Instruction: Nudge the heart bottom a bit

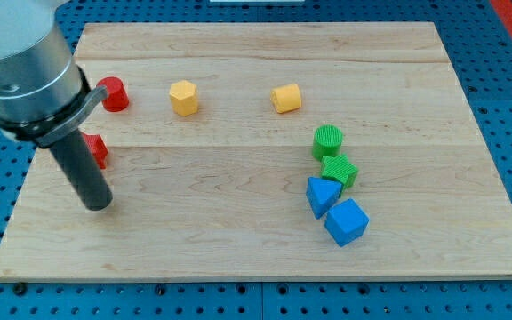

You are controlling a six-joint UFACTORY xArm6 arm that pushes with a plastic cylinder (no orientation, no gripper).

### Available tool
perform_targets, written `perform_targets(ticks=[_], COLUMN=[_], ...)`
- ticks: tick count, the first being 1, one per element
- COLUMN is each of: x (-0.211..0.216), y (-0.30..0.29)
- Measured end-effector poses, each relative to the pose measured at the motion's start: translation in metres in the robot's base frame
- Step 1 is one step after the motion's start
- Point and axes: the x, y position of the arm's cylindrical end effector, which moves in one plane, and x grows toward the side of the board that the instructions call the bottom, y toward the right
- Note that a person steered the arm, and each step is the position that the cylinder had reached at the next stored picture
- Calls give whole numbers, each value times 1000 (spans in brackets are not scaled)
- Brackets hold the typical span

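The yellow-orange block (286, 98) at the view's upper middle looks like the heart. It lies alone on the wooden board (238, 258). My tip (99, 206) rests on the board at the view's left, far to the left of the heart and lower than it. A red block (100, 153) sits just above the tip, partly hidden behind the rod. Its shape cannot be made out.
A second red block (116, 93) lies at the upper left, partly hidden by the arm. A yellow pentagon-like block (184, 98) is left of the heart. Below the heart to the right a green cylinder (328, 140), green star (340, 170), blue triangle (322, 195) and blue cube (347, 221) cluster.
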Motion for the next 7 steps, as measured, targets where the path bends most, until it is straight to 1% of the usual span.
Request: perform_targets(ticks=[1, 3, 4, 5, 6, 7], x=[0, -1, 7, 5, -48, -111], y=[-47, -48, 2, 57, 103, 205])
